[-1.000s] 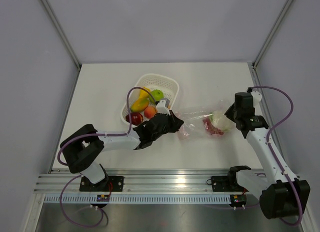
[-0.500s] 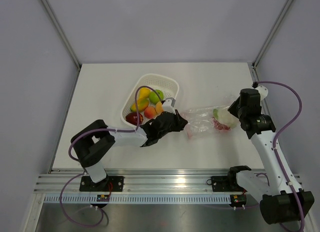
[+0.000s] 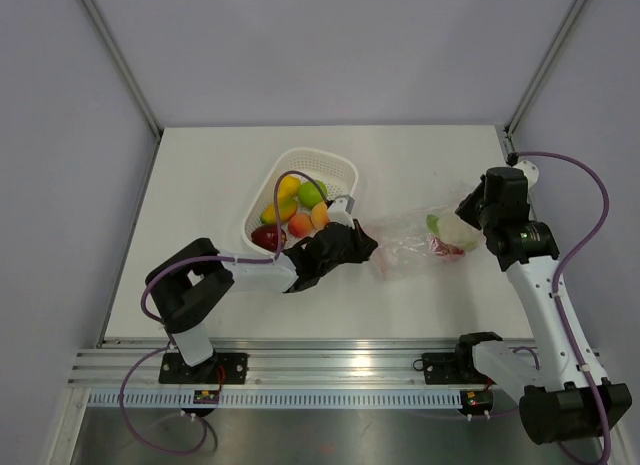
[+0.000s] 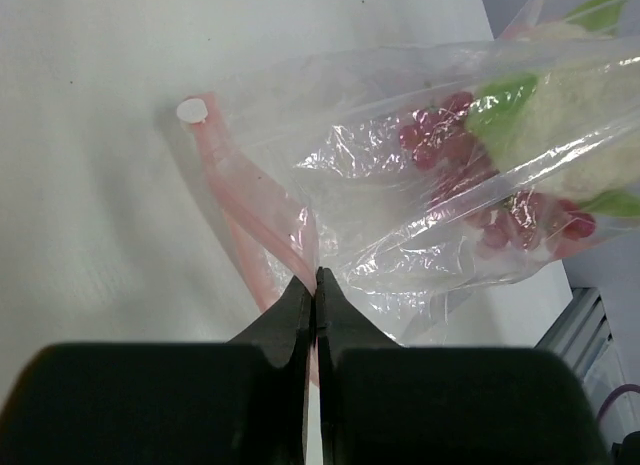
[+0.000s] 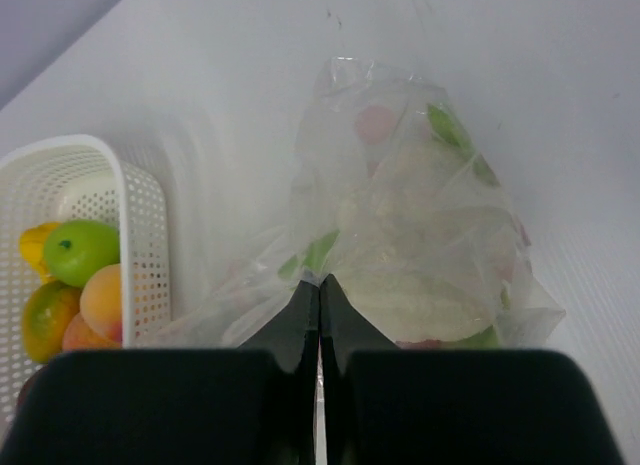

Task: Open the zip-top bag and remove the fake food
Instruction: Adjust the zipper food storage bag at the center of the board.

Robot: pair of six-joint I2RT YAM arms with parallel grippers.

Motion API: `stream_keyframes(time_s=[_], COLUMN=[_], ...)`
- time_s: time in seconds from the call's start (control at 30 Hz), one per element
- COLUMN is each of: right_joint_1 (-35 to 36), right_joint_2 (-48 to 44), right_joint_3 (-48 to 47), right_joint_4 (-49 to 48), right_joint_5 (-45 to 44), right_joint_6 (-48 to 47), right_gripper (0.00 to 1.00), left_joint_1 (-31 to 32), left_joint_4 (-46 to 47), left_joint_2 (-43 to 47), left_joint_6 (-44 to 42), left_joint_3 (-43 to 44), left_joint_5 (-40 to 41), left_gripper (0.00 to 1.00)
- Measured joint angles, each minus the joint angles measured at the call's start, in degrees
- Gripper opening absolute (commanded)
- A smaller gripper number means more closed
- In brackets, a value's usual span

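Pinching the zip-top bag [image 4: 400, 185] at its pink zip edge, my left gripper [image 4: 315, 280] sits just beside the white basket [image 3: 335, 170]. My right gripper [image 5: 319, 283] nips the opposite end. The bag's long axis runs between them above the desk [image 3: 200, 185], with the fake food [image 3: 447, 245] bunched toward my right gripper and the mouth toward my left.

A white perforated basket [image 3: 346, 175] sits on the white table [image 3: 200, 185], toward the back. An aluminium rail [image 3: 340, 365] lines the near edge. 2 metal posts [image 3: 118, 55] rise behind, probably framing the grey walls.
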State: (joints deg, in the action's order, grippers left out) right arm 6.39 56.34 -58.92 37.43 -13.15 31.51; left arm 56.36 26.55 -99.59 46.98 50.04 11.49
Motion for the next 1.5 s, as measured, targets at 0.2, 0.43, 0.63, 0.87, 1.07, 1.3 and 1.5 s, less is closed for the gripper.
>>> stream_keyframes(time_s=[0.2, 0.43, 0.63, 0.87, 1.07, 1.3, 1.5], right_joint_1=[0.0, -0.13, 0.02, 0.07, 0.04, 0.13, 0.15], right_joint_2=[-2.12, 1.14, -3.69, -5.46, -6.32, -10.78, -11.74], right_joint_3=[-0.98, 2.99, 3.17, 4.07, 8.55, 6.47, 4.35], right_joint_4=[-0.22, -1.38, -3.06, -3.19, -5.29, -7.04, -9.42], right_joint_5=[0.28, 0.2, 4.22, -0.44, -2.25, 0.02, 3.17], right_joint_6=[-0.46, -0.59, 0.2, 1.51, 2.82, 1.53, 0.46], right_gripper=[0.0, 0.0, 0.0, 0.0, 0.0, 0.0, 0.0], left_joint_1=[0.02, -0.04, 0.0, 0.04, 0.04, 0.11, 0.11], left_joint_4=[1.11, -2.51, -3.28, -1.7, -0.59, 1.03, 1.88], left_joint_2=[0.35, 0.98, 0.98, 2.95, 8.52, 8.59, 2.97], left_joint_6=[-0.35, -1.6, -1.7, -2.08, -3.96, -4.46, -3.58], left_joint_3=[0.74, 0.0, 0.17, 0.02, -3.8, -3.43, 0.46], left_joint_5=[-0.11, 0.98, 1.7, 1.44, 1.36, 0.94, -0.28], left_gripper=[0.0, 0.0, 0.0, 0.0, 0.0, 0.0, 0.0])
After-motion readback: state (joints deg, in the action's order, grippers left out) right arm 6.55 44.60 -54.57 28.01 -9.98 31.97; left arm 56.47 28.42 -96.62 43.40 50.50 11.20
